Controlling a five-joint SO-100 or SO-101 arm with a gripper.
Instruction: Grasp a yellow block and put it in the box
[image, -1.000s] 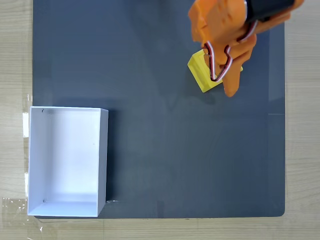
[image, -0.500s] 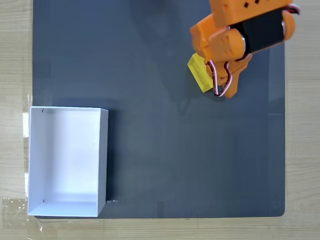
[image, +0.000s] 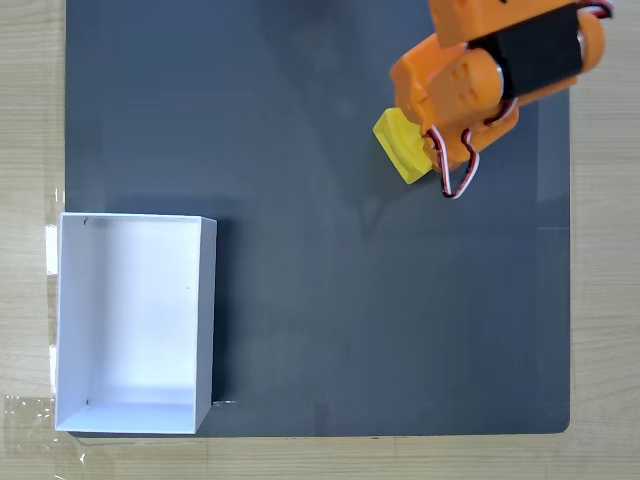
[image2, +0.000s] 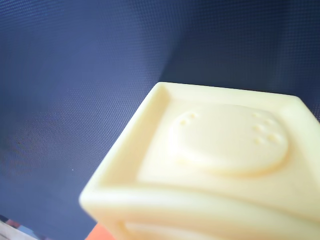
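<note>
Yellow block mostly tucked under orange end effector, left corner peeking out. Grip state impossible to tell. Well apart from box.

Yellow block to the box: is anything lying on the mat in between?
Nothing visible does. In the fixed view the dark mat is bare between the yellow block, under the arm at upper right, and the box at lower left.

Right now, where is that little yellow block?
In the fixed view the yellow block sits on the dark mat at the upper right, partly under the orange arm, far from the white box at lower left.
</note>
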